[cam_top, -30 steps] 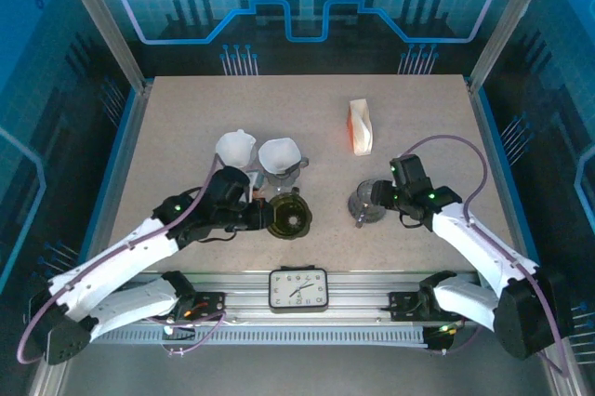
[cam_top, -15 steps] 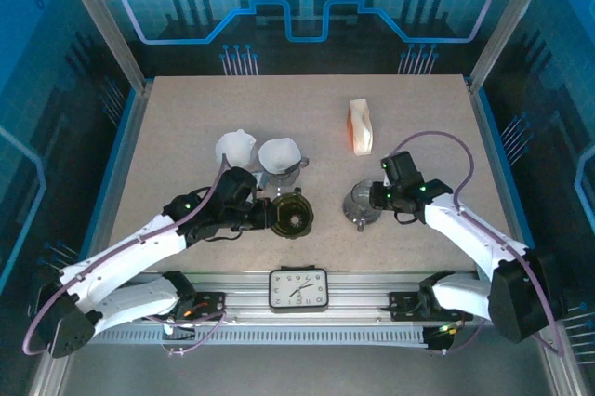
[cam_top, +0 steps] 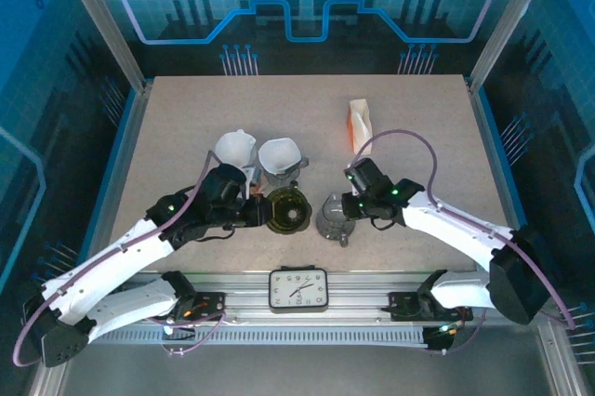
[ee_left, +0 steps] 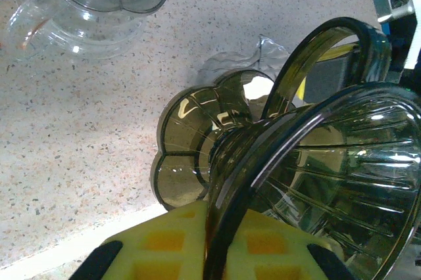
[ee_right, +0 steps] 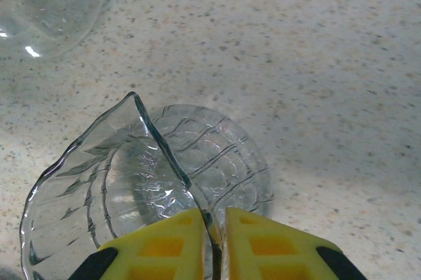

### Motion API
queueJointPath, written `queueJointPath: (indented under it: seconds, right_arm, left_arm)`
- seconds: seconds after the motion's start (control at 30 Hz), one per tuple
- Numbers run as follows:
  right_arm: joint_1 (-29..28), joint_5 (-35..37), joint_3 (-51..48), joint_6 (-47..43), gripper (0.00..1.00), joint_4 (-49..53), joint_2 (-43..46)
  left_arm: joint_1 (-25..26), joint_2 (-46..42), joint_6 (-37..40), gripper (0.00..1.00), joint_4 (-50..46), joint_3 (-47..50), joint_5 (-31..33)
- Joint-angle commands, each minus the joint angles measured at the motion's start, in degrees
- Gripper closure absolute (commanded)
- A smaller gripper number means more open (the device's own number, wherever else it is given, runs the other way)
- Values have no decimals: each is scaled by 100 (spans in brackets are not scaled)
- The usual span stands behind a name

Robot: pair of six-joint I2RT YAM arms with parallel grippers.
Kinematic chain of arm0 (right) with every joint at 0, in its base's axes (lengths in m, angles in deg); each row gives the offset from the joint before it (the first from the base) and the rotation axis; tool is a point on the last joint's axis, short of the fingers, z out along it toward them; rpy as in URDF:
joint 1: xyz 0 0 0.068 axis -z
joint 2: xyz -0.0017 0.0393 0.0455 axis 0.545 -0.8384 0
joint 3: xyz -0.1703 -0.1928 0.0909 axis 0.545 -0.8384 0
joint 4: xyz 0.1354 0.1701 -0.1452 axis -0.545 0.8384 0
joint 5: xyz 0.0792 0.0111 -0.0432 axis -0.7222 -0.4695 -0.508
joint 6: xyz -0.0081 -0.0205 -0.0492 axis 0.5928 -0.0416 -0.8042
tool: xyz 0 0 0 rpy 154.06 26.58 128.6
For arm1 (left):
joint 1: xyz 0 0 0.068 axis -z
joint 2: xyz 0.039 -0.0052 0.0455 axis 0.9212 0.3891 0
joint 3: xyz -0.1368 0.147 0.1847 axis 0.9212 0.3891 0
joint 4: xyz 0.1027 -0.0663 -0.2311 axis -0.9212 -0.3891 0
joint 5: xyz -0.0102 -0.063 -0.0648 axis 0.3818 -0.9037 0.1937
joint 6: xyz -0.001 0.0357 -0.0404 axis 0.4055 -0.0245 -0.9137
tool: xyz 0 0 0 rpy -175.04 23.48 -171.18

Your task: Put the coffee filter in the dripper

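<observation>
From my station I saw the left claw point(cam_top: 258, 213) closed on the rim of the dark dripper point(cam_top: 286, 210), near the front middle of the counter point(cam_top: 186, 117). In the left wrist view the two yellow pads of this claw point(ee_left: 214, 237) pinched the smoky rim between them, and the dark dripper point(ee_left: 316, 175) was tilted, with its ribbed cone opening to the right and its lobed base toward the counter. The right claw point(cam_top: 346, 208) was closed on the clear glass server point(cam_top: 331, 219), which stood just beside the dark one, on its right. In the right wrist view the pads of this claw point(ee_right: 214, 227) gripped the thin wall of the clear server point(ee_right: 164, 175), which stood upright on the speckled surface. The coffee filter point(cam_top: 235, 147), a white paper cone, lay on the counter behind the left claw, apart from the held dripper and server. A second filter point(cam_top: 279, 154) sat just beside it in a glass holder point(cam_top: 299, 165), I could not tell of which kind. An orange and white packet point(cam_top: 360, 126) lay farther back on the right. A clock point(cam_top: 298, 288) stood on the front rail, between the two arm bases.
</observation>
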Motion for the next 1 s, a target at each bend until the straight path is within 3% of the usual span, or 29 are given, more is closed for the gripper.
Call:
queueJointPath:
  seconds: [0.0,0.2,0.47,0.7,0.97]
  right_arm:
    - [-207,121,264,132,83,-121,-321]
    - [-465,76,473,263,80,-419,-644]
    - [-308,609,208,326,51,-213,103]
    - [429,817,-299,223,45,246,1442]
    - [608,862,-557,81,44,512,2161]
  left_arm:
    - [35,-54,72,89,-56,-170,-74]
    - [37,-29,-5,89,42,-151,-226]
    - [92,219,-71,89,223,-300,-429]
    - [353,964,45,89,338,-842,-430]
    - [387,2169,263,90,259,-1675,-530]
